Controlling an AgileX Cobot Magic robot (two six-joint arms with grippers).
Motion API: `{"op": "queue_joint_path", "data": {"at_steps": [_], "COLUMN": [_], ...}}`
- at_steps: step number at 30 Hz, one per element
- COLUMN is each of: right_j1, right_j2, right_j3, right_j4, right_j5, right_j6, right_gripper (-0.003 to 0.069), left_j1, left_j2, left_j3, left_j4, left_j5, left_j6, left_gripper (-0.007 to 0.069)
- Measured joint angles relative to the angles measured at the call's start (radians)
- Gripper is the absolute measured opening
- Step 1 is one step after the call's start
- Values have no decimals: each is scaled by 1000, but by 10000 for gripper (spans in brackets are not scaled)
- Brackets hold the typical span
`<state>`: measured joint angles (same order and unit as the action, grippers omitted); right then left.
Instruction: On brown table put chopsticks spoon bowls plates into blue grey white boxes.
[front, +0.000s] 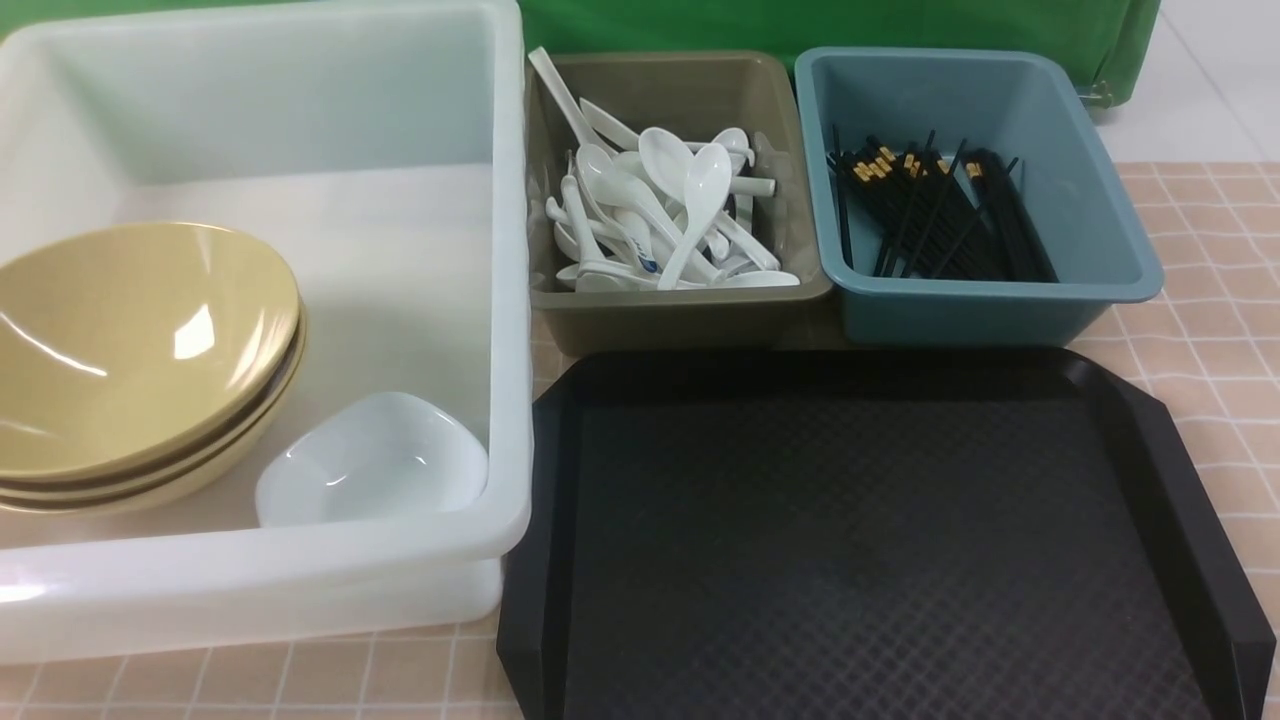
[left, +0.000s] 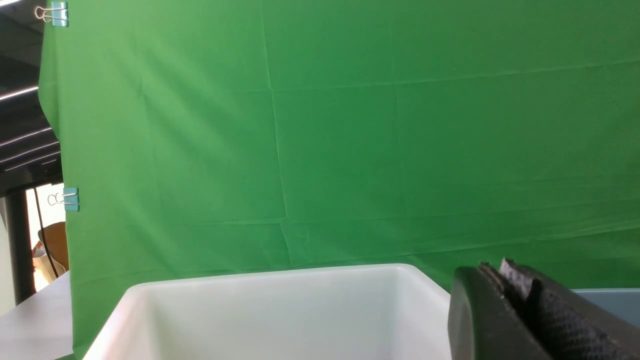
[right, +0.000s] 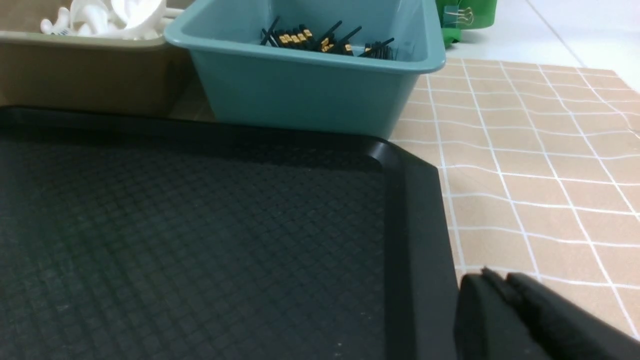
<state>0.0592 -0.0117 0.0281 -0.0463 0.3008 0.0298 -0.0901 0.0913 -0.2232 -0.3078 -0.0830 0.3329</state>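
Bowls (front: 140, 350) stacked w/ white plate (front: 375, 460) just beside, in white box (front: 300, 575) | spoons (front: 660, 200) heaped in grey box (front: 680, 315) | chopsticks (front: 940, 215) in blue box (front: 990, 310) | black tray (front: 880, 540) on worktop (front: 1210, 300) (front) | left claw (left: 505, 280) pressed together, holds nothing | right claw (right: 500, 282) nearly together, holds nothing

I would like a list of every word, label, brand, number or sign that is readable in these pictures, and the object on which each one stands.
No text is readable in any view.
One spoon in the grey-brown box bears a small blue mark, too small and blurred to read.
The chopsticks in the teal-blue box carry gold bands only, no letters.
The black tray, white box and yellow bowls show no markings.
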Motion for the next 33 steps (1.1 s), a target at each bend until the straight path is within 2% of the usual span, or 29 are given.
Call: {"op": "queue_joint_path", "data": {"at_steps": [4, 8, 33], "right_j1": [0, 0, 0], "right_j2": [0, 0, 0], "right_j3": [0, 0, 0], "right_j4": [0, -1, -1], "right_j5": [-2, -2, 1], "right_j6": [0, 0, 0], "right_gripper": [83, 46, 49], "left_j1": [0, 0, 0], "left_j2": [0, 0, 0], "left_j3": [0, 0, 0], "left_j4": [0, 0, 0], "left_j5": [0, 0, 0], "left_j6": [0, 0, -1], "left_gripper": [1, 1, 1]}}
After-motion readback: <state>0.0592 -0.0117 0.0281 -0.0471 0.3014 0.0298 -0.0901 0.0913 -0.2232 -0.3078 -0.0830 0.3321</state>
